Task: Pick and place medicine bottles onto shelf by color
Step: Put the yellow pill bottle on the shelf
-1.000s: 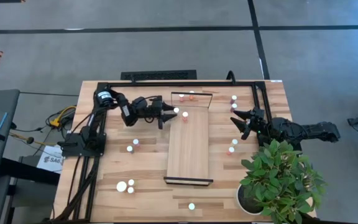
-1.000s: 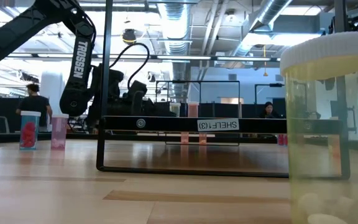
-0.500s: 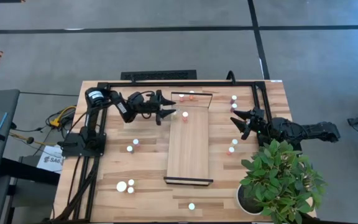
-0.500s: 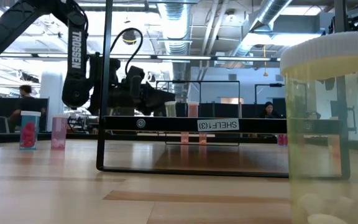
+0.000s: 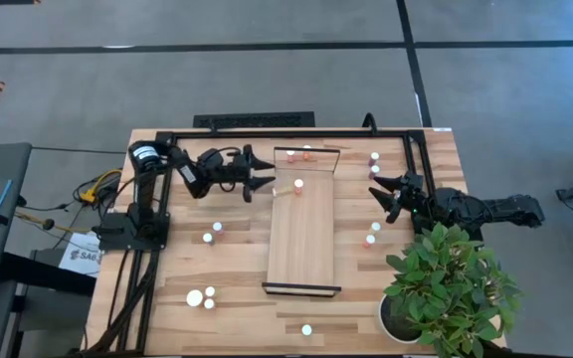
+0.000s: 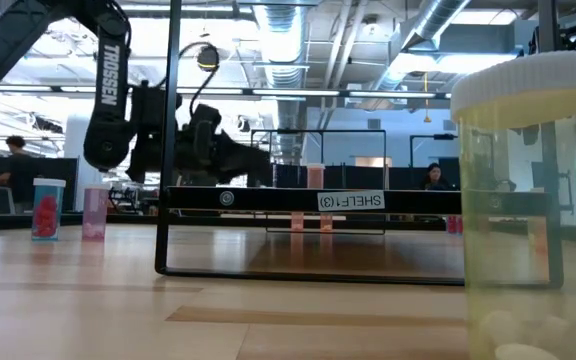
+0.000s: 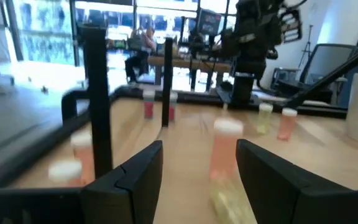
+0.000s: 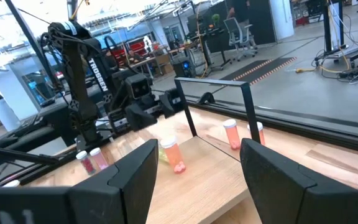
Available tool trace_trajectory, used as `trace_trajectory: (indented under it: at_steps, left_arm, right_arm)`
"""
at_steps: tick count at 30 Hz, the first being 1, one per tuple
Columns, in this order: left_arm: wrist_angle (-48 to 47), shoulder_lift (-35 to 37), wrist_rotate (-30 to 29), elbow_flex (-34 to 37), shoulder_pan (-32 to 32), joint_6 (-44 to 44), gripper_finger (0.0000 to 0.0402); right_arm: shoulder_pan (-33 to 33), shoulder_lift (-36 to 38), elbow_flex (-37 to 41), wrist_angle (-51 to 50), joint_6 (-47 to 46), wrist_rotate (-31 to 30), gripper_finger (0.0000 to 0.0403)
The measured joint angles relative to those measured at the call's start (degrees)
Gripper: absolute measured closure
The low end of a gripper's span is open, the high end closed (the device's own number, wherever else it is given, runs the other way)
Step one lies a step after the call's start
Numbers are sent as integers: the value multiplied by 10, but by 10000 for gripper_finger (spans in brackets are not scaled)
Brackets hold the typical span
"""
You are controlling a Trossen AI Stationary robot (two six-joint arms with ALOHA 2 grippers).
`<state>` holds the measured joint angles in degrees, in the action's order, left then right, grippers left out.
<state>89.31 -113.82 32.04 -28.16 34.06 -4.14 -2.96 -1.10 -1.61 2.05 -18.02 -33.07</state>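
Note:
The shelf is a long pale board running from near to far in the middle of the table. An orange medicine bottle with a white cap stands on its far part. It also shows ahead of my fingers in the left wrist view. My left gripper is open, level, just left of the shelf, pointing at that bottle with a gap between them. Two more bottles stand at the shelf's far rail. My right gripper waits open at the table's right side.
Loose bottles stand left of the shelf, near the front left, at the front edge and right of the shelf. A potted plant fills the near right corner. A black frame runs along the far edge.
My left gripper has drawn back from the shelf toward the table's left and far edges and has risen a little, staying open at the same width. The orange bottle stays standing on the shelf.

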Motion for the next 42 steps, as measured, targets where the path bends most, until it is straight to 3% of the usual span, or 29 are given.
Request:
trace_trajectory:
  at_steps: [7,11,18,24,30,42]
  left_arm:
    - [-2,67,-12,17,-1,8,210]
    - [-72,97,-12,29,-23,13,210]
    - [-156,100,-43,29,-58,21,210]
    - [-251,100,-78,29,-77,98,210]
    - [-272,100,-114,28,-87,132,210]
    - [-295,95,-130,26,-90,139,210]
  right_arm:
    - [0,0,0,0,0,0,152]
    - [0,0,0,0,0,0,152]
    - [0,0,0,0,0,0,152]
    - [0,0,0,0,0,0,152]
    - [0,0,0,0,0,0,152]
    - [0,0,0,0,0,0,152]
